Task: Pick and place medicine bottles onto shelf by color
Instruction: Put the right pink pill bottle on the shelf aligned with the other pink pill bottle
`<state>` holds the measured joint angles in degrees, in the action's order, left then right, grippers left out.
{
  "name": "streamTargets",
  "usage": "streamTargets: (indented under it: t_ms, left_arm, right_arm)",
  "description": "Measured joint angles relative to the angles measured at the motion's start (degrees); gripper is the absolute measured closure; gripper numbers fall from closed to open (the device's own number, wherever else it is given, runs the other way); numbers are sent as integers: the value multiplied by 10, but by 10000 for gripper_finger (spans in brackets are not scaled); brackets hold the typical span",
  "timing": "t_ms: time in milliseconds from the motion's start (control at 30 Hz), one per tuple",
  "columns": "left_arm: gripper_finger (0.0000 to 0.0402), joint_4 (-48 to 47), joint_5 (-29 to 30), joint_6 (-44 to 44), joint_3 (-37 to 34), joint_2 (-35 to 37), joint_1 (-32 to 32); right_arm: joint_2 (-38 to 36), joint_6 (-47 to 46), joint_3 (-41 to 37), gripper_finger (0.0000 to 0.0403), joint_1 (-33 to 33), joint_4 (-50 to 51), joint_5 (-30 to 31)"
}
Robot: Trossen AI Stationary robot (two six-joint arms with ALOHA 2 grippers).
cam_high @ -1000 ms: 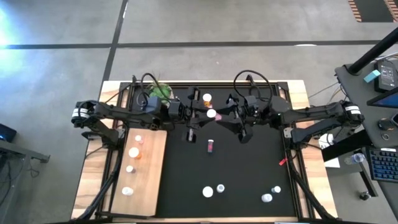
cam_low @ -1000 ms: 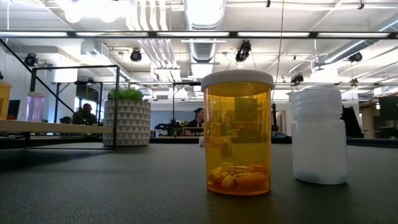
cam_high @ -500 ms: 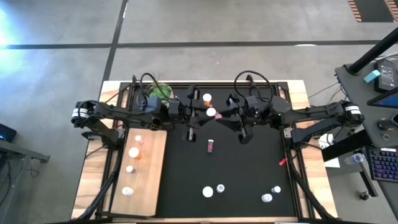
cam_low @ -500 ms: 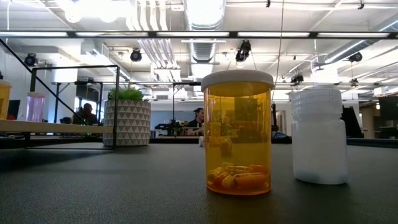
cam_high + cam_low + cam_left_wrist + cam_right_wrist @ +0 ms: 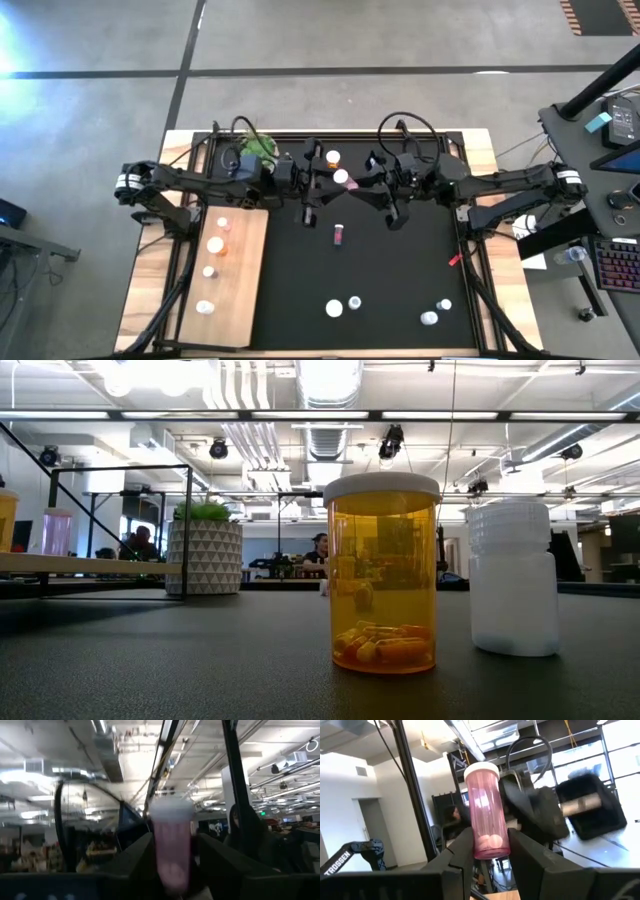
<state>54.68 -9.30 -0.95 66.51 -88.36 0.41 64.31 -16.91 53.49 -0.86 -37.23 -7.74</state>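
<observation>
A pink medicine bottle with a white cap is held up over the far middle of the black mat, between my two grippers. My right gripper is shut on it; the bottle shows upright in the right wrist view. My left gripper is open, with one finger on each side of the same bottle; I cannot tell whether they touch it. The light-wood shelf lies at the near left and carries several bottles. An orange bottle stands behind the grippers. A maroon bottle lies on the mat. My right gripper pinches the pink bottle's lower body between its two fingers. The fingers come about level from the table's right. The bottle stands upright in the hold, cap up, clear of the mat.
A potted plant stands at the far left beside my left arm. White-capped bottles stand near the front edge and at the near right. In the low view an orange bottle and a white bottle stand close by.
My left gripper has moved a little toward the table's right, closing in on the pink bottle that my right gripper holds up. The bottle has stayed upright.
</observation>
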Motion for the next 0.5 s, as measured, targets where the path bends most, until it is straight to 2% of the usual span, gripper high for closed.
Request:
streamTargets:
  t_ms: [267, 500]
  left_arm:
    - [174, -70, 63, 53, 0, 5, 1]
    - [149, -306, 67, 161, 0, 45, 9]
  right_arm:
    - [-50, -2, 0, 309, 0, 112, 3]
    - [-133, -39, 0, 308, 0, 354, 42]
